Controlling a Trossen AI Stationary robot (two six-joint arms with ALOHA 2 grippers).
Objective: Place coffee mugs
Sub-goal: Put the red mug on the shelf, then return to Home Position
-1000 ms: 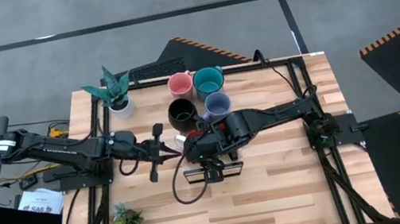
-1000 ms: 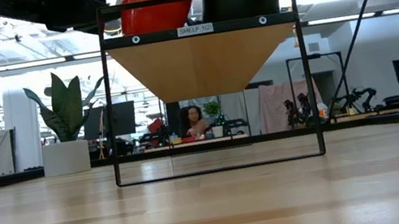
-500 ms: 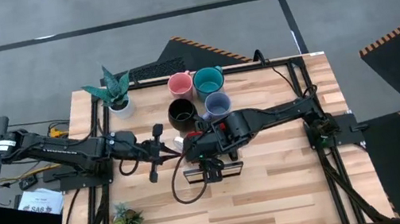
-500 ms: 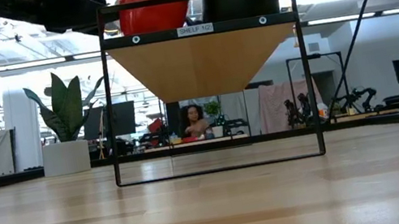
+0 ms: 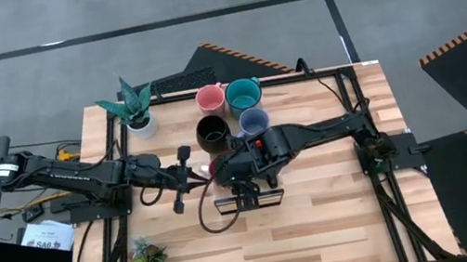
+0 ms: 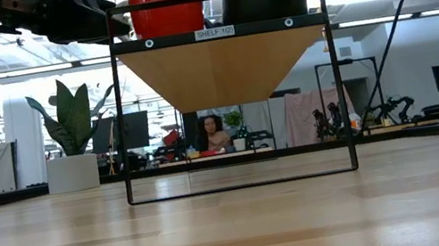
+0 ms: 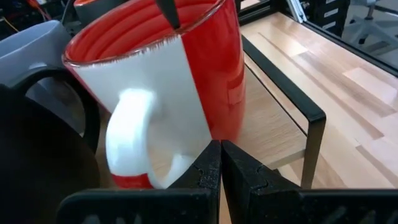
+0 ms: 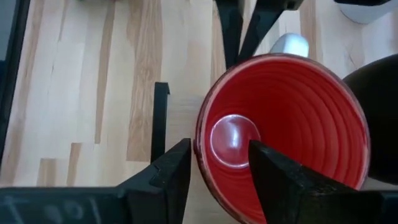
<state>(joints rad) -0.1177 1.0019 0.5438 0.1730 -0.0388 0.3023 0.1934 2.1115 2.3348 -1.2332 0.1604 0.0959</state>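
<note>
On the wooden table point(image 5: 341, 217) the red mug point(image 8: 286, 134) stands on the small shelf point(image 6: 222, 59), my right gripper point(image 8: 214, 165) spread open straddling its rim, my left gripper point(image 7: 219, 165) shut beside its handle; pink, teal, black and pale-blue mugs wait behind

Left arm stretched in from the tabletop's left edge, left tool point(image 7: 219, 163) with fingers pressed together, right arm reaching across from the right, right tool point(image 8: 219, 163) fingers spread apart, pointing down
</note>
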